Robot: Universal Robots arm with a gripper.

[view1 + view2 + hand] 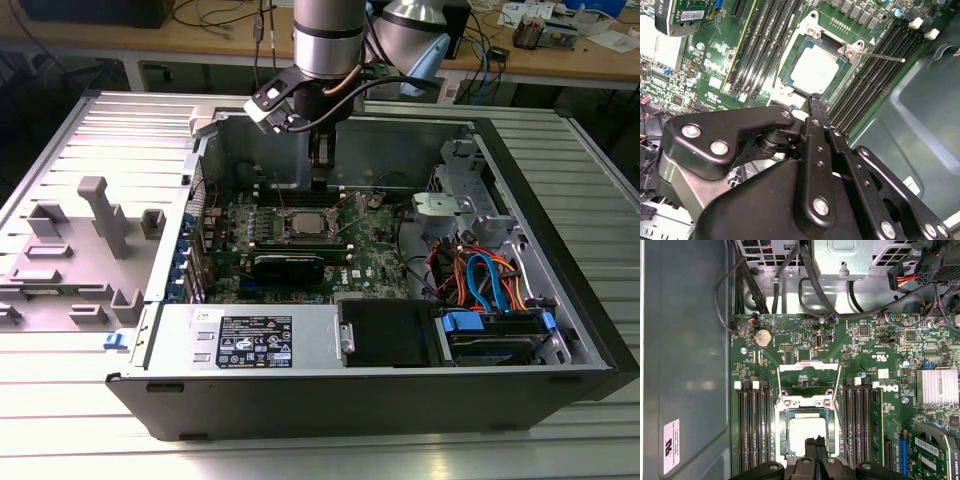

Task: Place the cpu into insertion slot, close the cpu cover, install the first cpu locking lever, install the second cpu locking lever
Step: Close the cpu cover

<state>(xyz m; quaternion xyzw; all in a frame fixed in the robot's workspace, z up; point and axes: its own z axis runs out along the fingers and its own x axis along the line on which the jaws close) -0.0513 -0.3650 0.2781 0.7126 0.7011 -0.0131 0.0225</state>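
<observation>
1. The chip (807, 432) already lies flat in the socket (783, 422), square to its rim, near the middle of the green board.
2. The cover (809, 376) stands open, tipped up off the socket. I judge closing it to be the step in hand.
3. The gripper hangs some way above the socket, about over the chip. Its jaws are pinched together, or all but, with nothing between them.
4. To do this well I'd press on the cover's top bar with the closed tips, slow and level. That way the frame drops around the chip rather than onto it, and the tips keep off the chip's face.
5. A thin lever (881, 56) juts out free beside the socket. I judge it could snag the cover or the tips if it swings inward.
6. Memory slots (752, 430) flank the socket closely on both sides, leaving little sideways room.
7. Farther out are a coin battery (763, 338) and a heat sink (937, 386). Black cables (812, 275) drape beyond the board's edge, well apart from the work.
</observation>
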